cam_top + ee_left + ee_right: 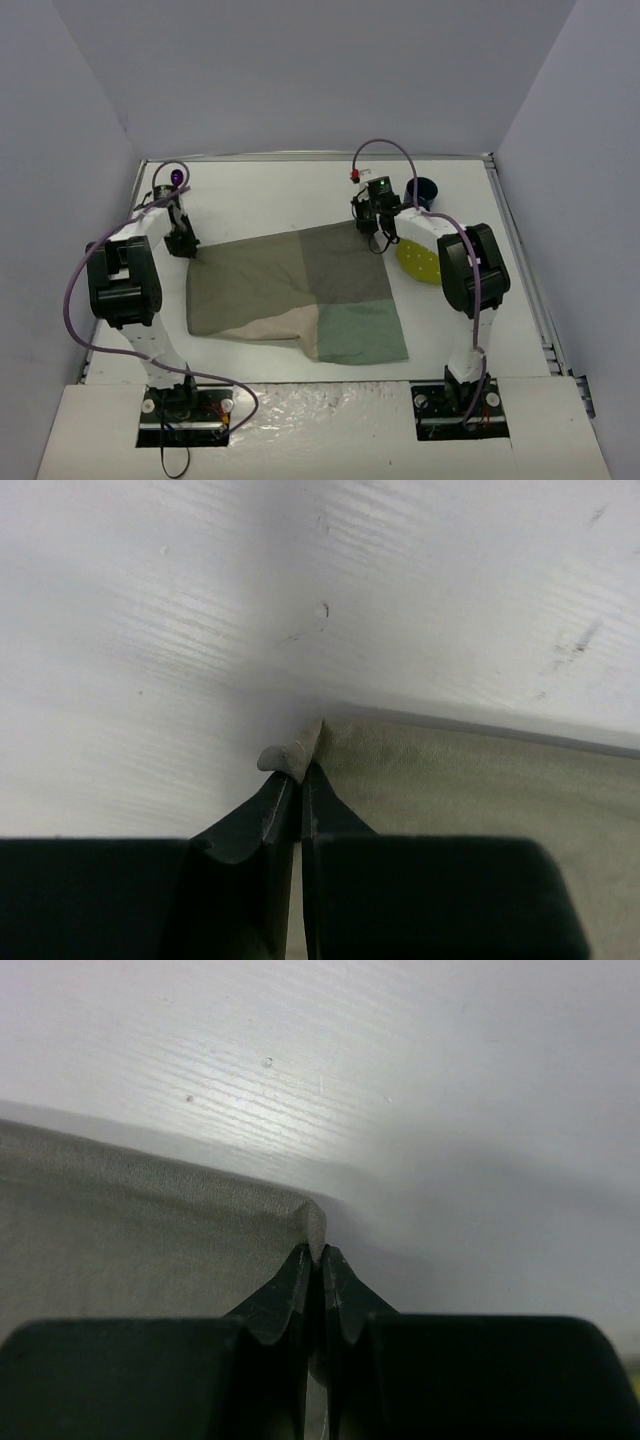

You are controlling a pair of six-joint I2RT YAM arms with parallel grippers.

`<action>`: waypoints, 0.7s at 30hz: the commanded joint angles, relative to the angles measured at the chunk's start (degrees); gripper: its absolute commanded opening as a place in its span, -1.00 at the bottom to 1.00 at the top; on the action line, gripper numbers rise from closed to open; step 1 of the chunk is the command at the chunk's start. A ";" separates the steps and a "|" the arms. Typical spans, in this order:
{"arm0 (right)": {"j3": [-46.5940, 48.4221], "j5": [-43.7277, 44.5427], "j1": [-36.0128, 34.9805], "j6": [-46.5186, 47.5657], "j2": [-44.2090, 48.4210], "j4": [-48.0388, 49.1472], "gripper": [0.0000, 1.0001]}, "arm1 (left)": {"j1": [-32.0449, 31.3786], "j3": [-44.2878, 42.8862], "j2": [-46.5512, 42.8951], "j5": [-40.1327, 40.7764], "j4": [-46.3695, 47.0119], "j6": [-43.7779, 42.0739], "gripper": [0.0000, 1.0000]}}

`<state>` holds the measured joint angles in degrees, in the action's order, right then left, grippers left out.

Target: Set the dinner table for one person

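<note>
A grey-green-beige patchwork cloth (295,290) lies spread on the white dinner table (270,195). My left gripper (187,247) is shut on the cloth's far left corner (295,752). My right gripper (377,237) is shut on the cloth's far right corner (312,1222). Both corners are pinched between the black fingertips just above the table. A yellow plate (418,262) lies to the right of the cloth, partly hidden by my right arm. A dark blue cup (423,190) stands behind the plate.
Grey walls close the table at the back and sides. A purple object (176,177) sits near the far left corner. The metal rim (520,250) runs along the right edge.
</note>
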<state>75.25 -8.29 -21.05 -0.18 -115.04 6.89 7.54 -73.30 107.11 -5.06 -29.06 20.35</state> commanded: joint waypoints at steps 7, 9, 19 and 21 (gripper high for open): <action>-2.97 11.59 -4.07 -2.62 28.38 0.61 -1.00 | -0.11 -19.71 -23.24 4.53 -4.55 -9.31 -1.00; -3.65 13.32 -5.37 -2.78 33.16 0.34 -1.00 | -0.15 -23.92 -25.47 4.53 -5.55 -10.53 -1.00; -5.47 7.75 -14.08 -1.16 48.78 -3.96 -1.00 | -0.16 -35.84 -36.38 9.62 -7.53 -17.09 -1.00; -5.39 3.08 -16.71 -1.37 50.37 -4.71 -1.00 | -0.16 -36.58 -38.70 11.06 -7.19 -18.92 -1.00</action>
<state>70.06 0.49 -33.91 -2.73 -68.62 3.24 7.02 -106.49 73.39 0.15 -37.58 7.22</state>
